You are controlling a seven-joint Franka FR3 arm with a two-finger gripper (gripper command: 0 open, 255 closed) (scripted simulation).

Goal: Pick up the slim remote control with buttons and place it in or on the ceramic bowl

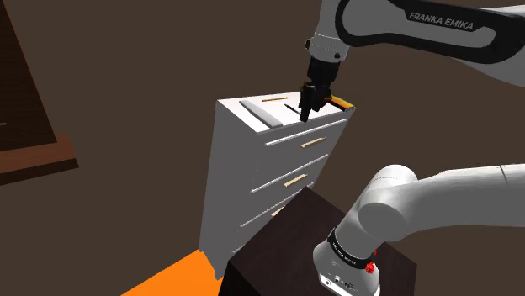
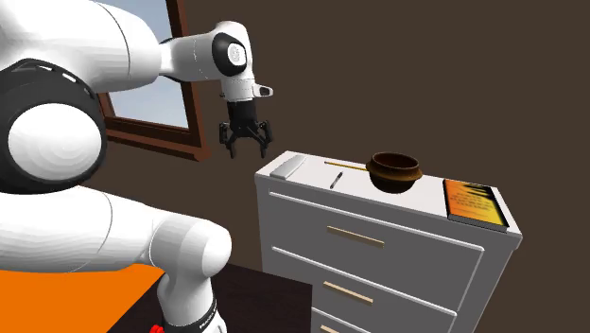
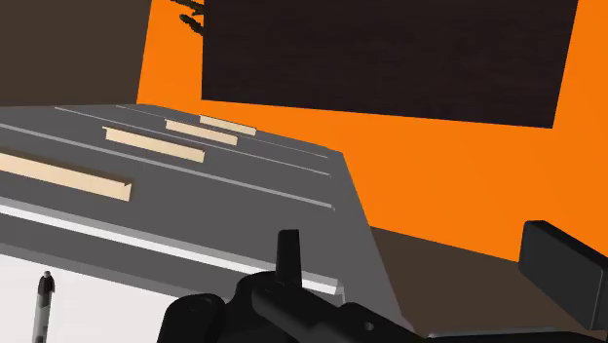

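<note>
The slim remote (image 2: 288,167) is a pale grey slab lying at the left end of the white dresser top (image 2: 425,203) in the second exterior view; in the shoulder view the remote (image 1: 261,112) lies on the top's near part. The brown bowl (image 2: 394,171) stands upright further along the top, past a dark pen (image 2: 336,180). My gripper (image 2: 244,142) hangs open and empty in the air, above and just off the remote's end of the dresser. In the wrist view the gripper (image 3: 424,261) looks down the dresser's drawer front, with the pen (image 3: 43,302) on the top's edge.
An orange book (image 2: 473,201) lies at the far end of the top and a thin wooden stick (image 2: 345,166) lies behind the pen. Drawer handles (image 3: 154,143) line the dresser front. Below are orange floor (image 3: 419,166) and the dark stand (image 1: 278,252). A window (image 2: 151,104) is behind the arm.
</note>
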